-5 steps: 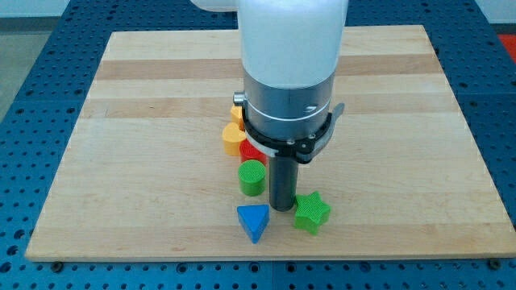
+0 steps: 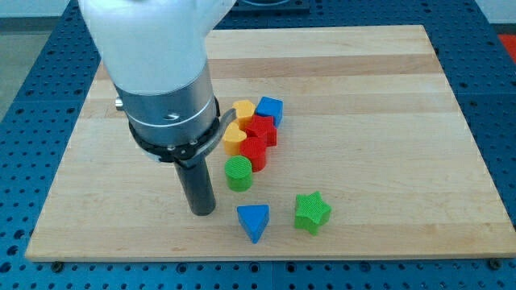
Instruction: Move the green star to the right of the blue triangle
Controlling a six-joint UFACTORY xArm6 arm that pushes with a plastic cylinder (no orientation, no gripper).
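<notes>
No brand, label or writing can be read anywhere in this view. The arm comes down from the view's top left as a broad white housing over a grey metal collar with a black clamp ring, ending in a straight dark rod that stands upright on the wooden desk point(image 2: 387, 105). There is no claw on this arm, so nothing is grasped; my tip point(image 2: 202, 212) rests on the desk to the view's left of the blue triangle point(image 2: 253, 220), apart from it, and just below and left of the green cylinder point(image 2: 239, 173), touching neither. The green star point(image 2: 311, 213) lies near the desk's bottom edge, just to the view's right of the blue triangle, with a small gap between them. Above them sits a tight cluster: two yellow blocks point(image 2: 235, 138), two red blocks point(image 2: 258, 138) and a blue block point(image 2: 270, 108) at its upper right, their exact shapes hard to make out.
</notes>
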